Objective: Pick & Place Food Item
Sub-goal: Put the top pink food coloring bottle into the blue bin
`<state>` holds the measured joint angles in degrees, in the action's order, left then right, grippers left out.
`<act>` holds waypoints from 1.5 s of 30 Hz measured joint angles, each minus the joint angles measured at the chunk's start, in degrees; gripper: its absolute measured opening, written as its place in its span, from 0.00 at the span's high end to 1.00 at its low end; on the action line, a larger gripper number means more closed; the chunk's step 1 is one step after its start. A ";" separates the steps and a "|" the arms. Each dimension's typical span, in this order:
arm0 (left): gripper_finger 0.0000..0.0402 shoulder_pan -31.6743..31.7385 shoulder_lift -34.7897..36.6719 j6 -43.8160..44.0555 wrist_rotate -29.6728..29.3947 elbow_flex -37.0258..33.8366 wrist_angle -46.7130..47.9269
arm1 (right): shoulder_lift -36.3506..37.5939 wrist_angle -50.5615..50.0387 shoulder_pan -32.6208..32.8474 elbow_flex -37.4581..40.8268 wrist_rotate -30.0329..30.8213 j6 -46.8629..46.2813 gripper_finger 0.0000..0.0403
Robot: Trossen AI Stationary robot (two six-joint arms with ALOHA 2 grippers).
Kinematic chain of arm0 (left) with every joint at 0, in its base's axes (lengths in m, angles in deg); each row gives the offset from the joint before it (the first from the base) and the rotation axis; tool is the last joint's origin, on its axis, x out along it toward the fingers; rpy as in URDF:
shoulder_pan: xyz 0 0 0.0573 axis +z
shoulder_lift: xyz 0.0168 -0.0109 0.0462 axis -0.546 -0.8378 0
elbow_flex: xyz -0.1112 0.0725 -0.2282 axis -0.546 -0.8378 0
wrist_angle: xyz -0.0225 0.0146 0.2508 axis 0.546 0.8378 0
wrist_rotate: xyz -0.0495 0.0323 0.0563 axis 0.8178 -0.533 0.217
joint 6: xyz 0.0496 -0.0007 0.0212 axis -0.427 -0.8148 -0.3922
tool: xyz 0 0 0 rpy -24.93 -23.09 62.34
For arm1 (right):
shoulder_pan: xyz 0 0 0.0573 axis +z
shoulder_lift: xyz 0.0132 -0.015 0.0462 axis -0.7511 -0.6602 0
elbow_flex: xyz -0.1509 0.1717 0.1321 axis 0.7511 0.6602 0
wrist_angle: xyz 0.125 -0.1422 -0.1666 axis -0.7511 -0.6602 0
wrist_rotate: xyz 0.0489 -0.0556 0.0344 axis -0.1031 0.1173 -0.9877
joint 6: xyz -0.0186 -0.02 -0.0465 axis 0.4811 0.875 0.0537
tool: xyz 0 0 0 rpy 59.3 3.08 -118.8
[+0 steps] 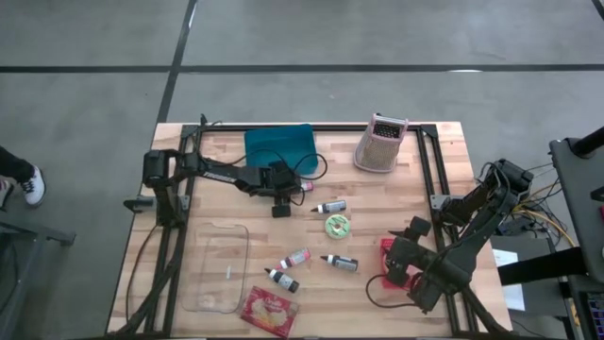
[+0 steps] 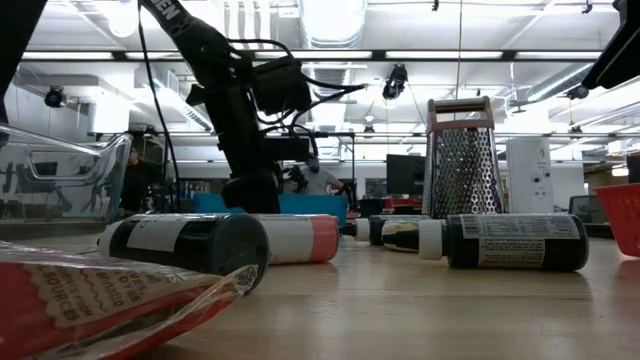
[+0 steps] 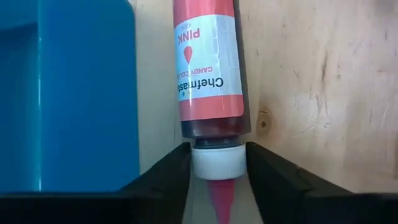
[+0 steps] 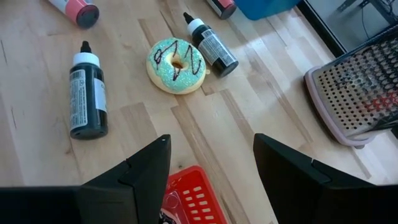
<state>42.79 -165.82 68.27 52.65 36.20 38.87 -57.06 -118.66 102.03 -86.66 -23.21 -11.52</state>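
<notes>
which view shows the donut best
The right wrist view: the green-iced donut shows clearly, chocolate drizzle visible, beside a black bottle. The high view shows it small; the low view shows only a bit of it, and the left wrist view doesn't show it.

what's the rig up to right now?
The left gripper is down at the table beside the blue bin, its fingers on either side of the white cap of a pink candy colour bottle lying on the wood; whether they have gripped it is unclear. The right gripper waits open above a red basket, looking toward the sprinkled donut and the grater.
</notes>
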 joint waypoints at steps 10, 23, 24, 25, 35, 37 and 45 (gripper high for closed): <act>0.75 -0.07 0.07 0.59 -1.53 0.00 0.72 | 0.00 0.17 0.00 0.00 0.00 0.00 0.44; 0.75 -3.47 3.97 3.63 -5.70 3.58 11.14 | -0.02 1.25 -1.07 0.00 0.01 1.73 0.44; 0.75 -4.04 4.30 3.63 -6.27 4.25 12.29 | -0.02 1.52 -1.34 0.00 0.00 2.38 0.44; 0.75 -4.58 4.87 3.62 -6.82 4.87 13.61 | -0.02 1.97 -1.71 0.00 0.03 3.28 0.44; 0.75 -8.40 10.55 3.92 -16.20 5.81 20.44 | 0.08 14.37 -7.09 1.85 10.40 19.90 0.44; 0.75 -8.41 12.18 4.06 -16.32 4.76 20.49 | 0.48 19.51 -9.08 3.13 10.48 25.42 0.44; 0.75 -8.41 16.40 4.15 -18.61 2.96 29.79 | 1.22 46.48 -20.63 9.47 2.15 51.00 0.44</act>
<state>34.37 -149.42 72.43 34.05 39.16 68.65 -55.84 -72.18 81.40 -77.19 -21.06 39.48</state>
